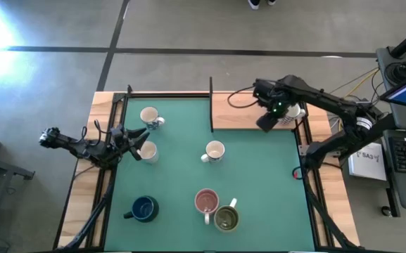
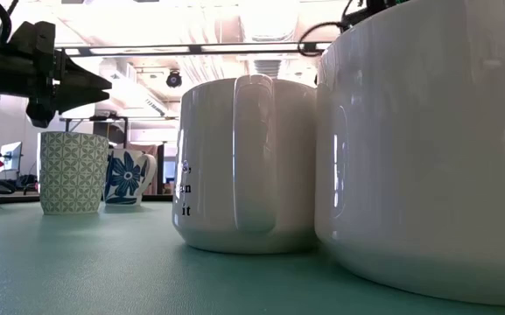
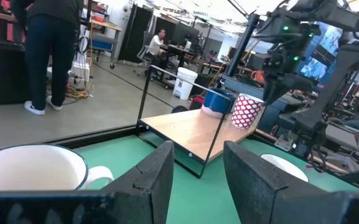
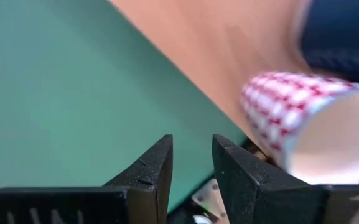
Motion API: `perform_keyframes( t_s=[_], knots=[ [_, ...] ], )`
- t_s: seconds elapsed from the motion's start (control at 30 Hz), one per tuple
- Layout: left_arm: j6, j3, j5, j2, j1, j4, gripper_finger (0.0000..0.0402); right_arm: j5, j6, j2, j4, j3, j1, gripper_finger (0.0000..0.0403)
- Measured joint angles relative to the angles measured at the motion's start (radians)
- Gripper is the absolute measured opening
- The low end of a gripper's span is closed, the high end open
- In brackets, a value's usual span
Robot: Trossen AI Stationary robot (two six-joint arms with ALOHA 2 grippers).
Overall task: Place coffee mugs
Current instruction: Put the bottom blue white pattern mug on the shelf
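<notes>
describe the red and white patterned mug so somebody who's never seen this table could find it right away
Start at the bare wooden shelf along the far edge of the green mat, on the right arm's side. At its right end, under the right gripper, sits the red-and-white patterned mug, beside a dark blue mug. It is the only mug with a red-and-white print; those on the mat are white, blue, pink or olive.

The left gripper (image 1: 143, 138) pointed sideways, its fingers (image 3: 157, 177) parted. The right arm reached far, its gripper (image 4: 191, 163) tilted downward, fingers narrowly apart.
</notes>
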Motion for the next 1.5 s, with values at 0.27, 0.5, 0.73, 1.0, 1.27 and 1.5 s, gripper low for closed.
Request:
perform_keyframes(
  t_s=[0.27, 0.5, 0.73, 1.0, 1.27, 1.5],
  knots=[
    [0.000, 0.000, 0.000, 0.000, 0.000, 0.000, 0.0123, -0.060, 0.060, 0.009, 0.176, -0.001, 0.180, 0.0094],
    [0.000, 0.000, 0.000, 0.000, 0.000, 0.000, 0.0123, -0.116, -0.096, 0.025, 0.383, -0.007, 0.374, 0.0095],
    [0.000, 0.000, 0.000, 0.000, 0.000, 0.000, 0.0123, -0.116, -0.229, 0.085, 0.642, -0.017, 0.546, 0.0094],
    [0.000, 0.000, 0.000, 0.000, 0.000, 0.000, 0.0123, -0.111, -0.244, 0.203, 0.751, -0.019, 0.593, 0.0110],
    [0.000, 0.000, 0.000, 0.000, 0.000, 0.000, 0.0123, -0.095, -0.288, 0.279, 0.743, -0.019, 0.593, 0.0137],
    [0.000, 0.000, 0.000, 0.001, 0.000, 0.000, 0.0123, -0.021, -0.324, 0.280, 0.737, -0.018, 0.592, 0.0144]
  ],
)
